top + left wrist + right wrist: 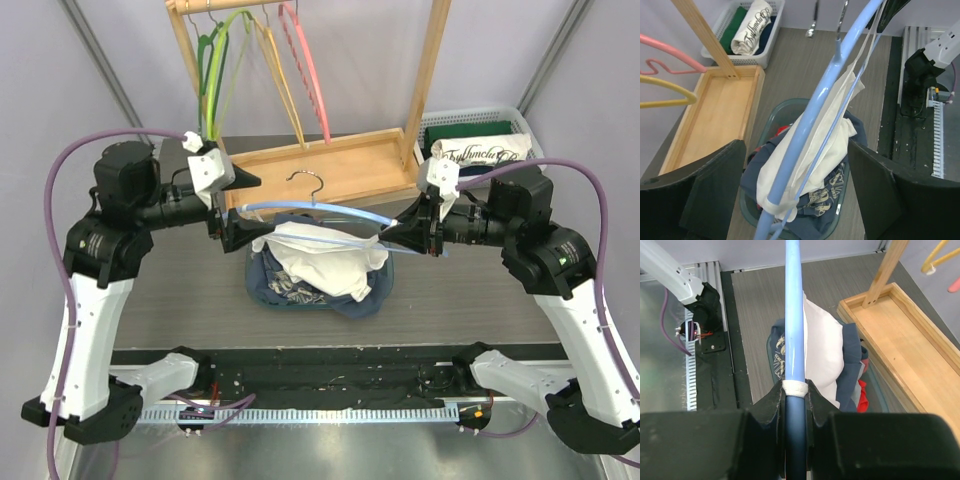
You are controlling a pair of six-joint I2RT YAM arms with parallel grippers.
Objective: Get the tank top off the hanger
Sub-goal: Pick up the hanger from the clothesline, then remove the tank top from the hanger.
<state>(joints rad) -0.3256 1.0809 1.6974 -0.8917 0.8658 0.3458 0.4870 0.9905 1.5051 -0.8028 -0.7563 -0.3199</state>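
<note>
A light blue hanger hangs level over a bin, held by my right gripper alone. The white tank top droops from it into the bin. My right gripper is shut on the hanger's right end, with a white strap pinched at its fingertips. My left gripper stands open, and the hanger's left end passes between its wide-apart fingers without touching them. The tank top still has a strap looped round that end. In the right wrist view the tank top bulges beside the bar.
The teal bin under the hanger holds a dark blue printed garment. Behind stands a wooden rack with a tray base and green, yellow and pink hangers. A white basket with folded clothes sits at the back right.
</note>
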